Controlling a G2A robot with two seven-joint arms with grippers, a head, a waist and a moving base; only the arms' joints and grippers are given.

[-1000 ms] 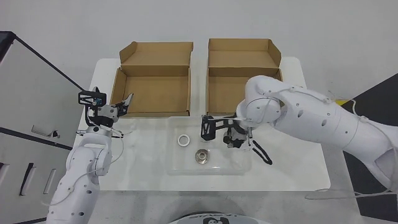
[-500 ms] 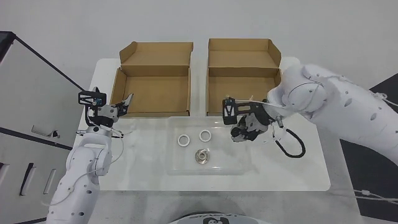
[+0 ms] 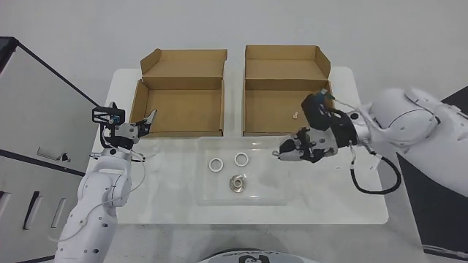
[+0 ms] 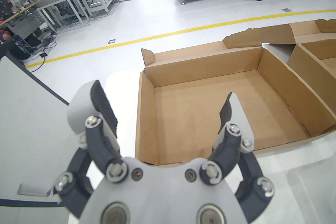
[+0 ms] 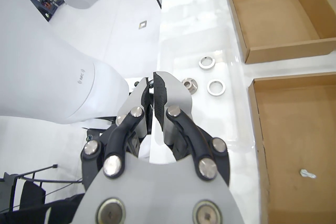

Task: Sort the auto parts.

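Observation:
Inside a clear tray [image 3: 206, 199] lie two white rings [image 3: 216, 165] [image 3: 241, 159] and a metal flanged nut [image 3: 237, 183]. My right gripper [image 3: 282, 153] hovers over the tray's right end, just in front of the right cardboard box [image 3: 274, 113]. It is shut on a small threaded screw [image 5: 150, 82] whose tip shows between the fingers [image 5: 160, 93]. The rings [image 5: 206, 62] [image 5: 216, 87] and the nut [image 5: 190, 85] lie beyond it. A small screw [image 5: 308, 174] rests in the right box. My left gripper [image 4: 165, 104] stands open at the front left corner of the left box [image 4: 215, 109].
Both cardboard boxes sit side by side at the back of the white table [image 3: 344, 190], with lids folded back. The left box [image 3: 183, 109] holds nothing. A dark-edged panel [image 3: 29, 80] stands off the table's left side.
The right arm has swung right from over the tray's middle to its right end, uncovering the second ring. The left arm has not moved.

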